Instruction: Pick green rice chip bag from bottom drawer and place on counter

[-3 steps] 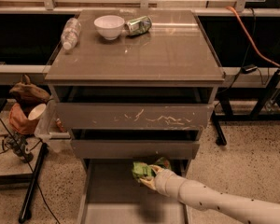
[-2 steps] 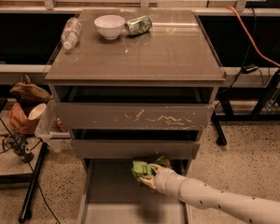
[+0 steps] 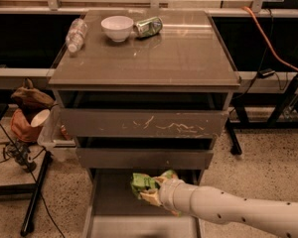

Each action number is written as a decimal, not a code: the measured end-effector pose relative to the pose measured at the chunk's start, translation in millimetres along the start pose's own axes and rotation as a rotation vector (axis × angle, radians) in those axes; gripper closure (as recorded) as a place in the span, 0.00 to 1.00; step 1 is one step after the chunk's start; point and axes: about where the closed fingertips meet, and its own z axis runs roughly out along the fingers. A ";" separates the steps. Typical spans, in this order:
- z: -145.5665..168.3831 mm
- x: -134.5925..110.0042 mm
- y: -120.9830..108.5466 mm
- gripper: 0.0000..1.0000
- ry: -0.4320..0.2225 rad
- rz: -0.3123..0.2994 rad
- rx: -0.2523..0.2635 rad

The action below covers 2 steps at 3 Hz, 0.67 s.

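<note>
The green rice chip bag [image 3: 140,183] is a small crinkled green packet held at the tip of my white arm, just above the open bottom drawer [image 3: 114,205]. My gripper [image 3: 150,192] reaches in from the lower right and is shut on the bag, its cream fingers [image 3: 151,198] under the bag's right side. The bag hangs in front of the middle drawer's lower edge. The counter [image 3: 184,58] is the glossy grey-brown cabinet top above.
Along the counter's back edge stand a white bowl [image 3: 116,28], a green-and-silver can [image 3: 149,27] on its side and a lying water bottle [image 3: 76,34]. Two scratched drawer fronts [image 3: 144,124] sit above the open drawer. A plastic bin [image 3: 48,134] and cables lie at left.
The gripper with the bag has shifted slightly to the left above the bottom drawer. Nothing else has moved.
</note>
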 end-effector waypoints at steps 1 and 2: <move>-32.5 -54.5 22.2 1.00 0.001 -0.078 0.003; -51.7 -86.2 12.6 1.00 -0.007 -0.153 0.051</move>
